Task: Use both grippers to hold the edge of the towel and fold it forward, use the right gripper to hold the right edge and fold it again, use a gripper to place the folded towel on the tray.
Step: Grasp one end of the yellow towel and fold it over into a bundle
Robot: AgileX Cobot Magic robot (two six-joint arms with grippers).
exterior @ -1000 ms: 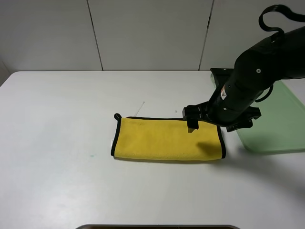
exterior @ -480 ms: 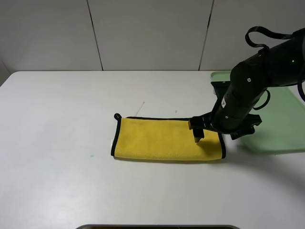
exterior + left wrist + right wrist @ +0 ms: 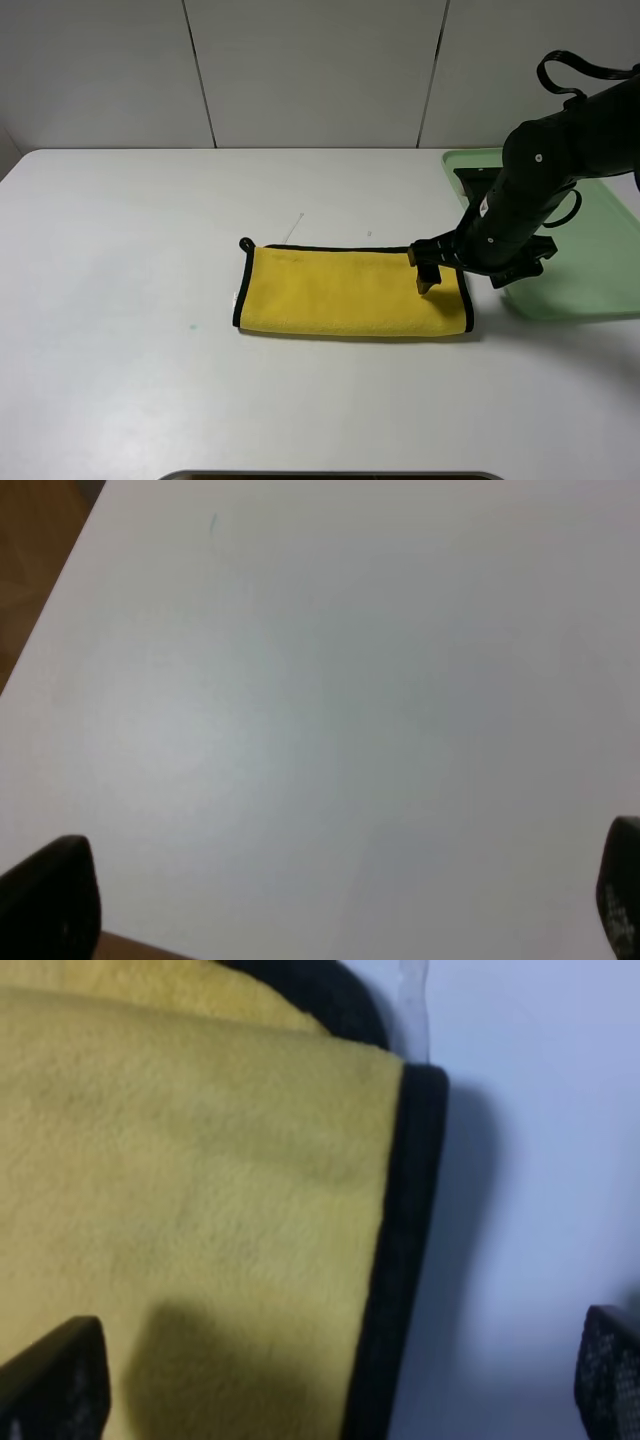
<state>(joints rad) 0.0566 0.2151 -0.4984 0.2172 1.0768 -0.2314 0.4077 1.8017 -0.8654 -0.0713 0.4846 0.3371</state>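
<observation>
Black fingers (image 3: 55, 1380) of the right jaws stand spread wide. One hangs over the yellow towel (image 3: 200, 1210) and the other over bare counter (image 3: 530, 1160), so the black edging (image 3: 400, 1260) at the towel's right end lies between them. Nothing is pinched.

We judge the step in hand to be the grip for the second fold. To do it well, we:
- lower the jaws until both fingertips meet the surface;
- close so that both layers gather together;
- lift only enough to clear the cloth;
- carry the end across toward the corner loop (image 3: 245, 243), laying edge on edge.

The left jaws are likewise spread, their fingers (image 3: 45, 900) over bare counter and holding nothing.

Seen from above, the towel lies as a long strip mid-counter. The green tray (image 3: 590, 280) sits near its right end, apart from it.

The right arm (image 3: 540, 190) covers part of the tray, and the frame cuts off the tray's far side. The left arm does not appear from above. We cannot tell whether the right fingertips touch the cloth; the wrist view is close and blurred.
</observation>
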